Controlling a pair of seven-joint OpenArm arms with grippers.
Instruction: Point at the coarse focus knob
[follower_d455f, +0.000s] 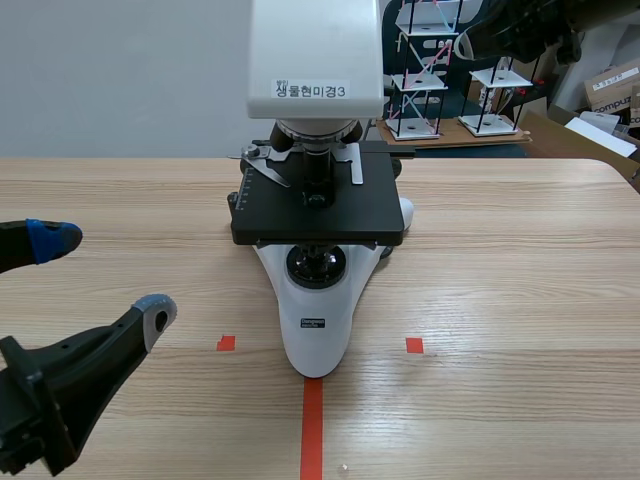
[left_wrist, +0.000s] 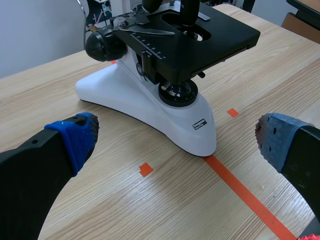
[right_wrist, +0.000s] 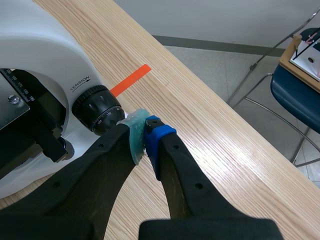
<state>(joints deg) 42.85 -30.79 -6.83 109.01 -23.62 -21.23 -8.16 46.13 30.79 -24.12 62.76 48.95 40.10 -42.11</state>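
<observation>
1. Nearest to me is my left hand (follower_d455f: 105, 278), low over the table (follower_d455f: 520, 300), its two fingers wide apart and holding nothing.
2. That table is light wood, with a red tape line (follower_d455f: 312, 430) and two small red squares (follower_d455f: 226, 343) stuck on it.
3. Behind it I see a pale wall (follower_d455f: 120, 80), stick towers (follower_d455f: 420, 70) and cardboard boxes (follower_d455f: 612, 85). A chair (right_wrist: 300, 85) with a blue seat stands on the grey floor (right_wrist: 210, 65) beside the table.
4. A white and black microscope (follower_d455f: 315, 200) stands in the middle of the table.
5. Its big black knob (right_wrist: 98, 116) sticks out of the side where my right hand (right_wrist: 146, 132) is.
6. My right hand's fingers are pressed together with nothing between them. Their tips are well above the knob and out to the right of it, not touching it.
</observation>
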